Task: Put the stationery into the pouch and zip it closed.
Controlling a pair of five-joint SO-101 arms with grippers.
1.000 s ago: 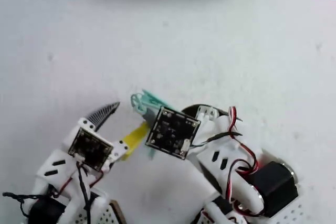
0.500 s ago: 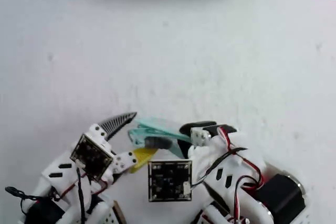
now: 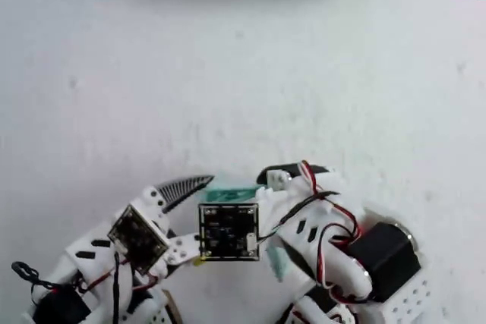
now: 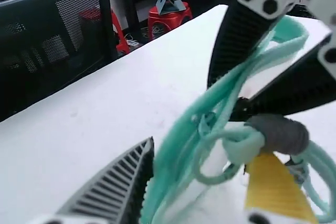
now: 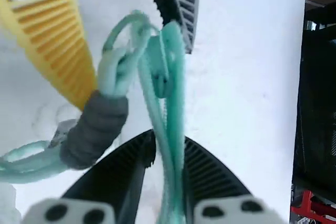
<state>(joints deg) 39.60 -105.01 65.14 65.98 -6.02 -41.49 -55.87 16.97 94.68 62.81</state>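
1. Here the right gripper [image 5: 168,148] is pinched tight on the teal fabric pouch [image 5: 173,77], a thin band of its edge squeezed between the two black ribbed fingers.
2. The left gripper [image 4: 202,153] stands spread wide and grips nothing. Its dark grey finger [image 4: 118,187] and yellow finger [image 4: 270,187] flank the pouch's teal cord loop [image 4: 236,148].
3. A grey ribbed cylindrical toggle [image 4: 278,132] sits on that cord, touching the yellow finger's tip.
4. Whether the pouch holds anything cannot be told, nor how far its zip is drawn.
5. Seen from the high view, the pouch [image 3: 228,196] is between the two arms at the near side of the white table [image 3: 243,73], partly hidden by the right arm's square camera board [image 3: 228,231].
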